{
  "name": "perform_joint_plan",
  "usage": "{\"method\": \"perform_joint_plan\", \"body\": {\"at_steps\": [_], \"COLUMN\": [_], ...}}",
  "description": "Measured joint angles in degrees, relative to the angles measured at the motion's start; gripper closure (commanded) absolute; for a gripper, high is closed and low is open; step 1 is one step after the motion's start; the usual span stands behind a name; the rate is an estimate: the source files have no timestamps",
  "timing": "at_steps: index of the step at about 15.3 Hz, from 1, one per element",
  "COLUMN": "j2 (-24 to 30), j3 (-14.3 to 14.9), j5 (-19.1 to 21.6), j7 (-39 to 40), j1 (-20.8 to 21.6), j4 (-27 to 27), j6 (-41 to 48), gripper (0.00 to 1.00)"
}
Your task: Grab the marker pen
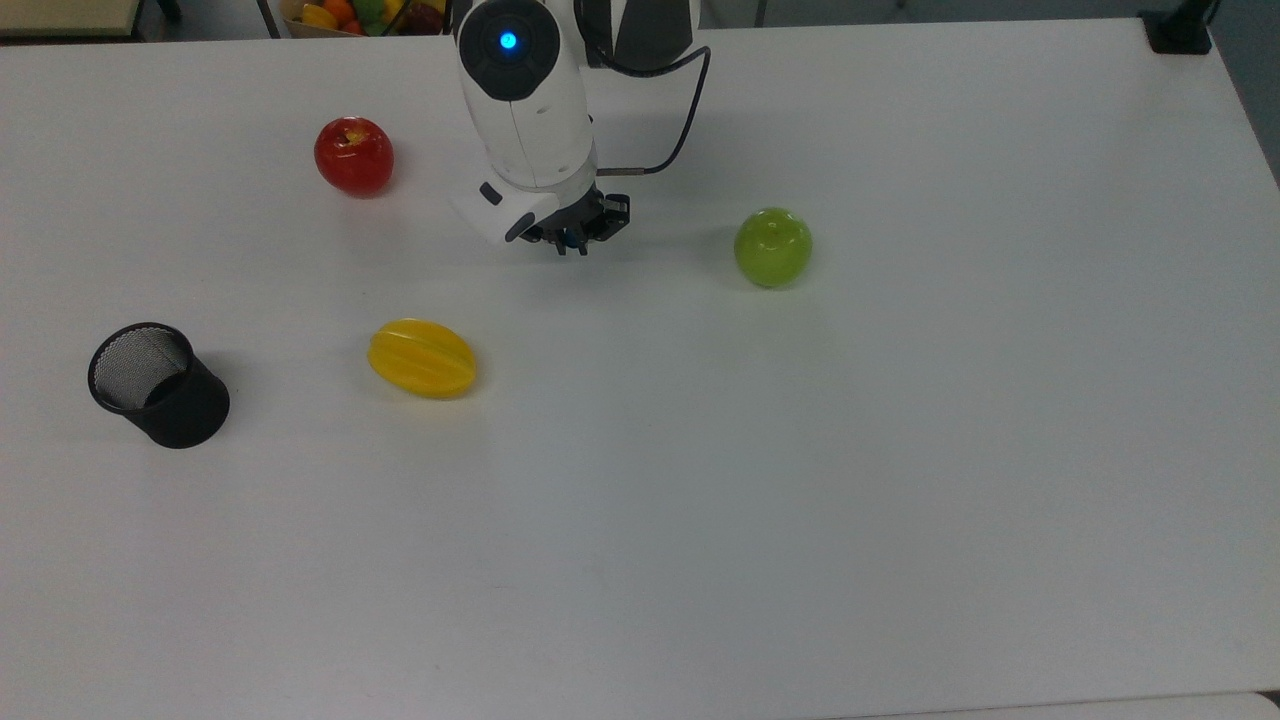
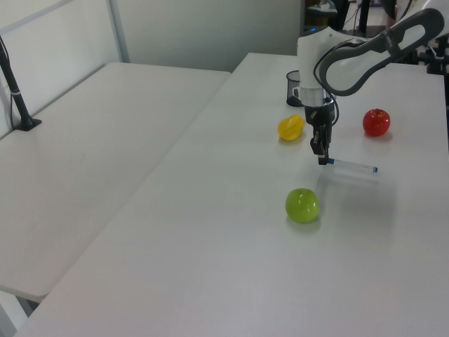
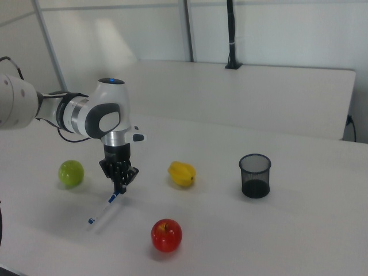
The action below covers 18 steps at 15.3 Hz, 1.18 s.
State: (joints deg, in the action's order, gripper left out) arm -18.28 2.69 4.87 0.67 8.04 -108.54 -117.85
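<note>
While clamped on one end of the slim white-barrelled marker pen (image 2: pixel 349 166) – black two-finger gripper (image 2: pixel 323 160), above the white worktop (image 1: pixel 700 480) between red apple (image 2: pixel 376 122) and green apple (image 2: pixel 302 205); marker slanting sideways, held aloft.

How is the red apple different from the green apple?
The red apple is red and shiny; the green apple is yellow-green. In the top view, the red apple sits to the left of the gripper and farther up the table, while the green apple sits to its right. In the right view, the red apple is nearest the camera and the green apple farther back. Both are round, look similar in size, and rest untouched on the table.
</note>
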Motion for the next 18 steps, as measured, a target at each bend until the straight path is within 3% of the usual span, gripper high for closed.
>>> {"method": "perform_joint_plan", "body": {"at_steps": [2,6,10,14,18], "j2": [-0.3,-0.4,-0.09,3.56,9.44], "j3": [0.0,0.0,0.02,0.29,0.42], "j5": [-0.01,-0.01,-0.01,-0.21,-2.44], "j7": [0.01,0.01,-0.14,-2.76,-3.35], "j1": [0.0,0.0,-0.03,-1.06,-4.0], "j4": [0.26,0.5,1.38,4.3,8.82], "j6": [0.0,-0.01,-0.02,1.58,13.06], "gripper": [0.52,0.2,0.0,0.0,0.0]}}
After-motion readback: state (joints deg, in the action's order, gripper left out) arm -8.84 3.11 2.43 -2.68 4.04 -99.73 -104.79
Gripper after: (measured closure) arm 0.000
